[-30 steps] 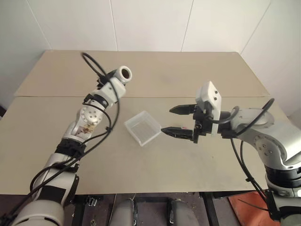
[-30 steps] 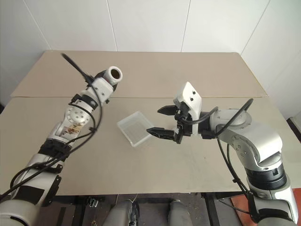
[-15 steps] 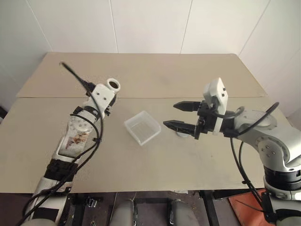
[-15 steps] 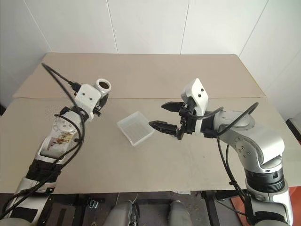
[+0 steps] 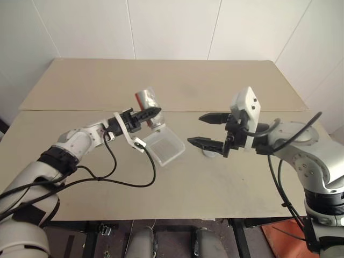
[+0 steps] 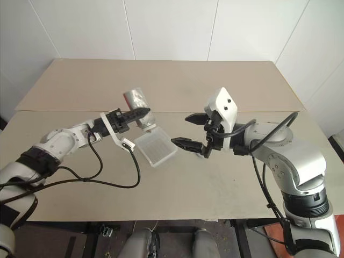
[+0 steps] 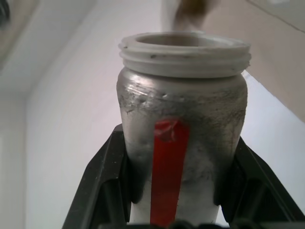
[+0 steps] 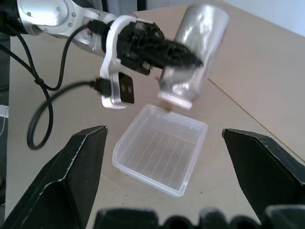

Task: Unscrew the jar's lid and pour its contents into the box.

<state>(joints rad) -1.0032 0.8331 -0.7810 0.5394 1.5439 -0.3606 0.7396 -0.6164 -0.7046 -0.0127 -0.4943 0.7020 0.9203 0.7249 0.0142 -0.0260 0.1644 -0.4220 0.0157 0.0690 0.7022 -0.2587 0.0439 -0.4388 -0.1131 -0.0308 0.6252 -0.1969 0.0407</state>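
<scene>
- Your left end effector (image 6: 141, 112) pinches the jar (image 6: 137, 106) by its sides; the jar is tipped over, open mouth pointing down at the box (image 6: 155, 147).
- The jar hangs in the air above the far edge of the box, not touching it; the mouth sits just over that rim.
- In the left wrist view the black fingers (image 7: 107, 181) press on both sides of the jar's body, a red strip (image 7: 167, 171) runs down the wall between them, and the threaded neck is bare, with no cap on it.
- One small brown piece (image 8: 167, 109) shows right at the mouth, above the box; you cannot tell more of the contents.
- The box rests on the bench (image 5: 215, 80), between the two arms.
- Your right end effector (image 5: 208, 130) is spread wide and holds nothing; it hovers just beside the box, fingers pointing toward it.
- A small pale round object (image 5: 208, 153) lies on the bench under the right fingers; too hidden to name.
</scene>
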